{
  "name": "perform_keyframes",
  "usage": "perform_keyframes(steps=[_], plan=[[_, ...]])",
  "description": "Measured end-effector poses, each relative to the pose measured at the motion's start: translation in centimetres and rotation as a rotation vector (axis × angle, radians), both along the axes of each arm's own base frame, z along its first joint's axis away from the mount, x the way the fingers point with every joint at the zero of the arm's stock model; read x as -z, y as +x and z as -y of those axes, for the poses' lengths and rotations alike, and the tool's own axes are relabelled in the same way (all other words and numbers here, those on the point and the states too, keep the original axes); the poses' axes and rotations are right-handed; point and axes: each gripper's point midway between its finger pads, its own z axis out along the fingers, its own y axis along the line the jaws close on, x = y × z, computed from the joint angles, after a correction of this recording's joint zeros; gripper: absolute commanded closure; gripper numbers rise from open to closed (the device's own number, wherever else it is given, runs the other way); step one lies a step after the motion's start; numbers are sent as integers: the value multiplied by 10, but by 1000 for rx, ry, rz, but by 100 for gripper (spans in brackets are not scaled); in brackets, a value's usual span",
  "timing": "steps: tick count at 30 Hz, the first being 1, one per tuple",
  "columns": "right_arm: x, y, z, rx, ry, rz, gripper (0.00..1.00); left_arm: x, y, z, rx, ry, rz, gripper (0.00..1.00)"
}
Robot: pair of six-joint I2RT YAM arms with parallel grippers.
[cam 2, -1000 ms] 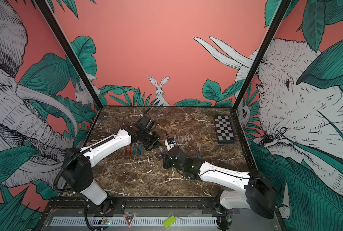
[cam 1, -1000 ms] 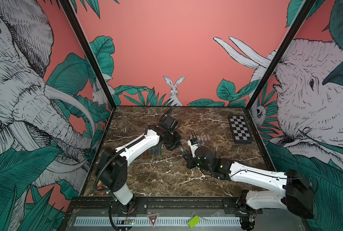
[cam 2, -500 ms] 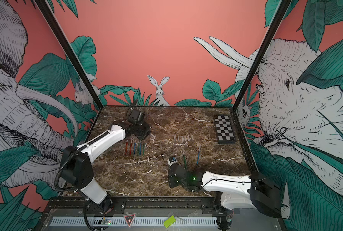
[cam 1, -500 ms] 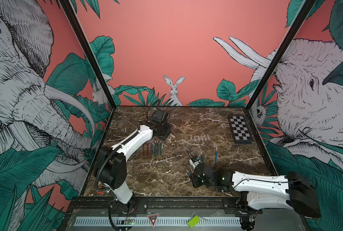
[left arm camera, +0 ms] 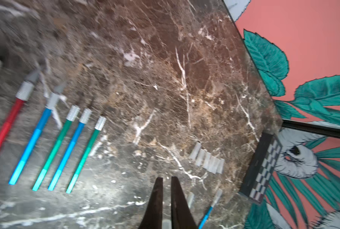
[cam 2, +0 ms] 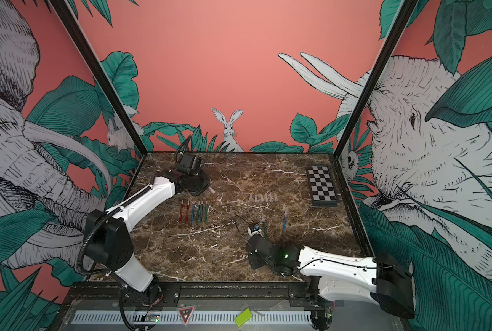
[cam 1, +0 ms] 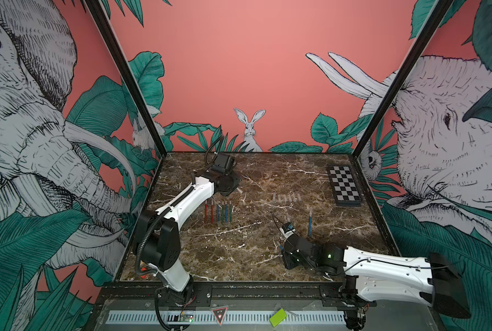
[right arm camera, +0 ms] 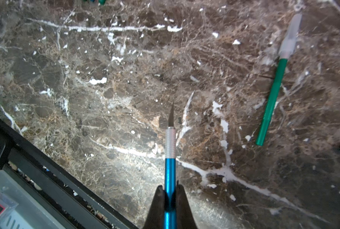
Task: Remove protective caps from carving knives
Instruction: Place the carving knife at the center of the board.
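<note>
Blue knife (right arm camera: 170,168): blade bare, handle pinched in the right end effector (right arm camera: 170,188), low over the front right of the table (cam 1: 239,252). The blade points away from the fingers, which I'd say keeps the edge clear of them.

Its cap (cam 1: 239,190) looks to be in the left end effector (left arm camera: 166,179). The fingers there are pressed nearly together, and a small pale tube pokes out in both top views. This is at the back left, just behind the knife row. The wrist view barely shows it, so likely, not certain.

Knife row (cam 1: 217,211): six bare knives lying side by side, parallel, tips toward the back wall. Reads as the done pile.

Cap row (cam 1: 286,197): about six caps lined up, well apart from the blades and nearer the checkerboard (cam 1: 343,186). Probably kept separate so caps and blades don't mix.

Green knife (right arm camera: 274,89) and capped blue knife (cam 1: 310,222) lie near the right arm, apart from each other, caps on. These look like the waiting pile.

My judgement: seven uncapped, two to go. Next, the cap should go to the cap row and the held knife to the knife row. The risk is the bare blade nicking something on the way.
</note>
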Motion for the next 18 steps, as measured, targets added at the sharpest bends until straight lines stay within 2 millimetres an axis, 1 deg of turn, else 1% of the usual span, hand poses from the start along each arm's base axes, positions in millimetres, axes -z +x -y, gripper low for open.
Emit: perform_keyframes(steps=[1,3,5,8,10,13,15,18], plan=[[0,5,0,14,1,11,100,1,-6,-11,24,45,-3,100],[-1,17,1,46,-4,30,100,-2,-16,-31,53,125,1,100],[-2,30,-1,73,-14,46,100,-12,-31,-46,102,200,26,100],[-7,51,-14,111,10,81,100,-29,-58,-62,178,274,71,100],[-9,64,-27,130,37,102,100,-35,-76,-71,230,321,102,100],[-7,81,-49,143,60,112,100,-35,-100,-88,276,405,125,100],[-6,91,-68,145,75,112,100,-32,-113,-100,300,465,125,100],[-3,109,-97,156,112,114,100,-31,-123,-114,321,544,124,100]])
